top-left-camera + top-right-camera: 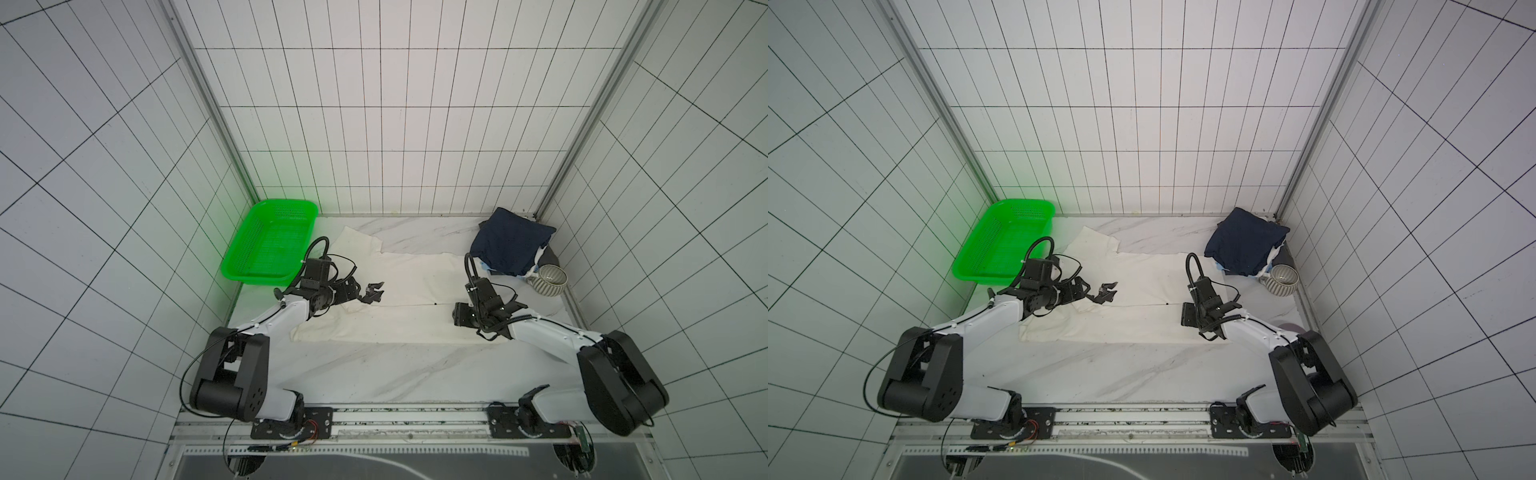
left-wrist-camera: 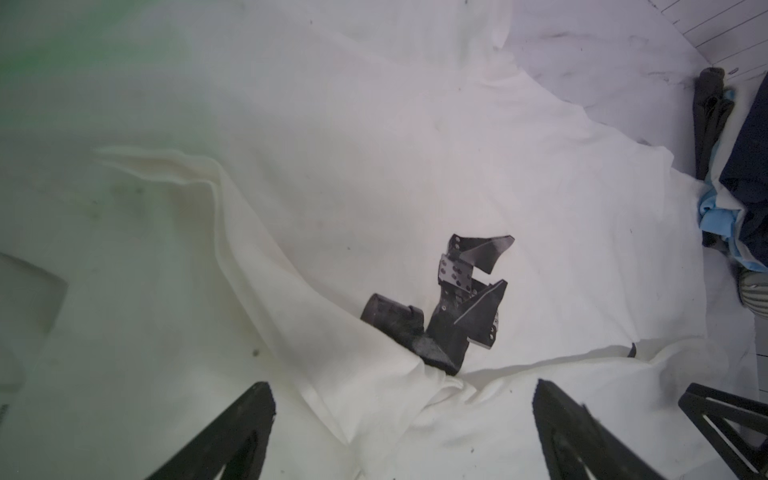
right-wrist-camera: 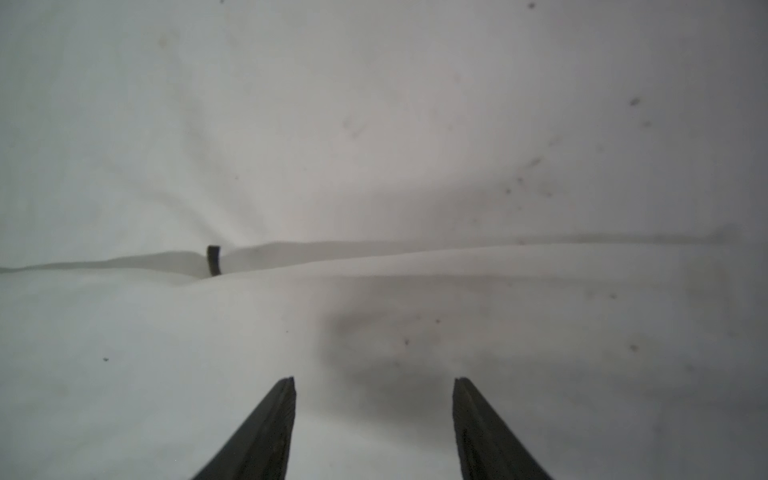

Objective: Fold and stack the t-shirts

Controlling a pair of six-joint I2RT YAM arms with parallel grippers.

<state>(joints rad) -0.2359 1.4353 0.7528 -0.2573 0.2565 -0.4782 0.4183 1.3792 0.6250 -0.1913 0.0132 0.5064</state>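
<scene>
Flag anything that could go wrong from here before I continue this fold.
1. A black bracket-like piece lies on the cream t-shirt, partly under a fold. The next fold could trap it inside.
2. The navy t-shirt sits tilted atop an untidy stack, right beside the ribbed bowl. Adding another shirt might topple the stack or knock the bowl.

A robotics lab cell: grid-marked walls (image 1: pixel 374 124), marble tabletop (image 1: pixel 374 374), rail-mounted arms (image 1: pixel 276 320)
</scene>
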